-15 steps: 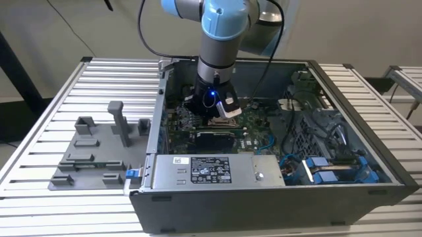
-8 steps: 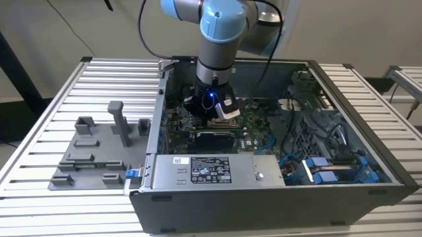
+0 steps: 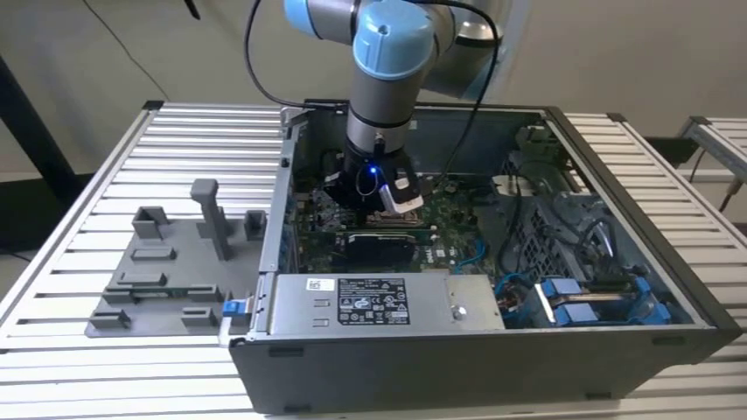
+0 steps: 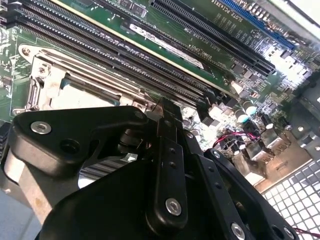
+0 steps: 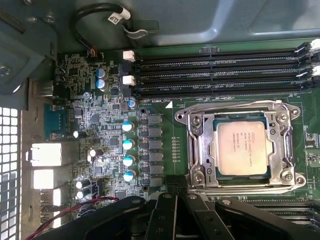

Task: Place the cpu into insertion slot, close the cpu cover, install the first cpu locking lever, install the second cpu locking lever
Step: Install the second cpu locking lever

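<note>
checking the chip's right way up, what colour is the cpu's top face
Pale silvery-beige metal; the cpu shows best in the first wrist view.

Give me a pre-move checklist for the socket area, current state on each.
1. Small square silvery-topped cpu seated in the square silver-rimmed insertion slot: ok.
2. Thin silver metal cpu cover down around the chip: ok.
3. Locking levers latched: cannot tell.
4. Black robot hand clear of the socket, beside it: ok.
5. Hand empty: ok.
6. Long black memory slots free of stray parts: ok.
</note>
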Motion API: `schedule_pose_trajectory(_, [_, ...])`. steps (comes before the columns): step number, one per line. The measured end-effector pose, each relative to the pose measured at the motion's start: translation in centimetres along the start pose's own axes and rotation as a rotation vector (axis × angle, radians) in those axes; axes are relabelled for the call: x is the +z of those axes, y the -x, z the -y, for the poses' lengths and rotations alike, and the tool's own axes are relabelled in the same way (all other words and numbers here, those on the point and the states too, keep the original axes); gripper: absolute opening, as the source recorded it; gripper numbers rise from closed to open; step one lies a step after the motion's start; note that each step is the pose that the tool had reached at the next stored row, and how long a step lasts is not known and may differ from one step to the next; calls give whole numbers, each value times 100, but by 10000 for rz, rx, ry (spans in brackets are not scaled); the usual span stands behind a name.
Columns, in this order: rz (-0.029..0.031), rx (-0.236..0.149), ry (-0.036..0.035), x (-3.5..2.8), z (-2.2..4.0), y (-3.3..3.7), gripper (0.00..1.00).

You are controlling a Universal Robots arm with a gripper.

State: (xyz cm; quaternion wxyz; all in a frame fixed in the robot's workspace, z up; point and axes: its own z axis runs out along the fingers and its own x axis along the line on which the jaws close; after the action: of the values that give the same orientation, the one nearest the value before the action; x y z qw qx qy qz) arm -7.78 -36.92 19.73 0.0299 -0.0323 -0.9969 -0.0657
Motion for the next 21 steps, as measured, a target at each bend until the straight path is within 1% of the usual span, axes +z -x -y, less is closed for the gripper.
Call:
schedule_pose_trajectory(3, [-30,9,-41,1,4,0,11])
schedule_pose_trajectory(6, [-63,17,-125,3,10,2,11])
schedule_pose_trajectory(7, [-85,20,-140,0,15,3,11])
schedule_pose_trajectory(9, [-157,32,-168,-21,24,1,11])
schedule_pose_trajectory(10, [-198,41,-215,-47,31,-4,11])
schedule_pose_trajectory(11, [-216,41,-190,-65,27,-4,11])
schedule_pose_trajectory(12, [-230,42,-180,-89,21,-5,11])
schedule_pose_trajectory(14, [-250,45,-179,-152,13,-8,11])
schedule_pose_trajectory(16, [-266,47,-180,-235,1,-13,11])
schedule_pose_trajectory(21, [-266,48,-177,-460,-28,-28,11])
